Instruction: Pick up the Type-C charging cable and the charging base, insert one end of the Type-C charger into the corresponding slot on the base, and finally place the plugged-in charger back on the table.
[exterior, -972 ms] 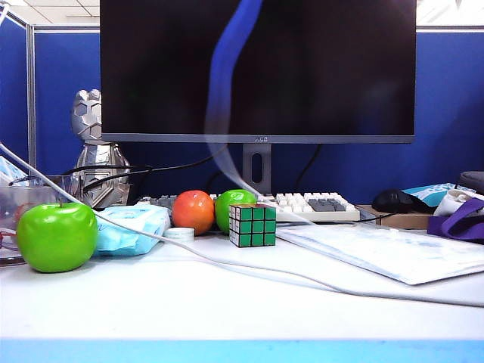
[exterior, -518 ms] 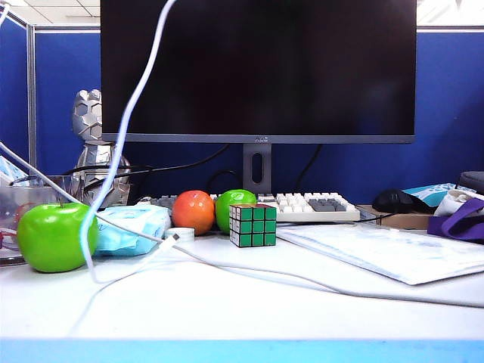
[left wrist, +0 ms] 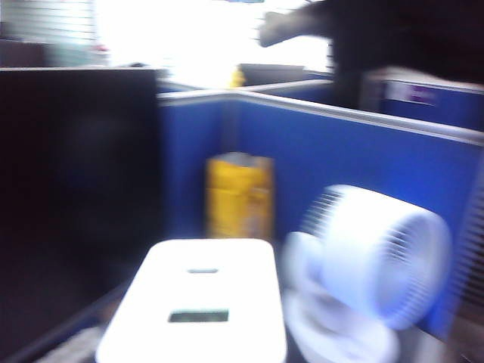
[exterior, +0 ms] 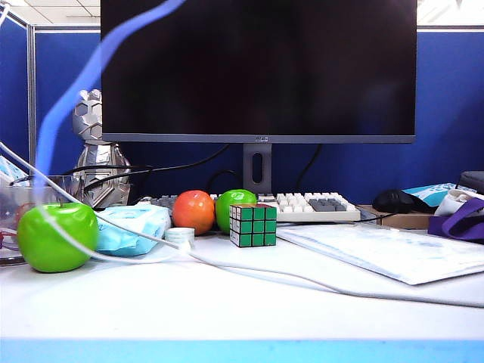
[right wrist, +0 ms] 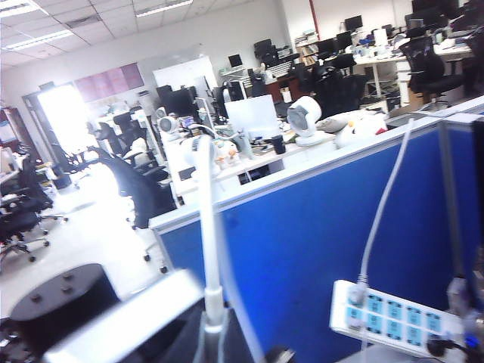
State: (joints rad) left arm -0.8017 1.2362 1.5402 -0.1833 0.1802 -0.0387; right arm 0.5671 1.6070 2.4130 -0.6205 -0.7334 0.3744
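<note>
The charging base point(left wrist: 198, 314), a white block with two dark slots facing the camera, fills the foreground of the left wrist view. It is held up in the air by my left gripper, whose fingers it hides. My right gripper point(right wrist: 212, 340) is shut on the plug end of the Type-C charging cable point(right wrist: 204, 219), which rises from between its fingers. In the exterior view the cable point(exterior: 72, 94) shows as a blurred streak from the top down past the green apple point(exterior: 57, 236) onto the table point(exterior: 227, 318). Neither gripper appears in that view.
A thick white cord point(exterior: 302, 278) crosses the table. Behind it are a light-blue tissue pack point(exterior: 132, 227), red apple point(exterior: 193, 212), Rubik's cube point(exterior: 252, 224), keyboard point(exterior: 314, 206), monitor point(exterior: 257, 68) and a plastic sleeve point(exterior: 386, 253). A power strip point(right wrist: 393, 318) hangs on the blue partition.
The hanging cable has swung from the middle of the monitor to the left, now over the green apple. Its slack on the table has shifted left too.
</note>
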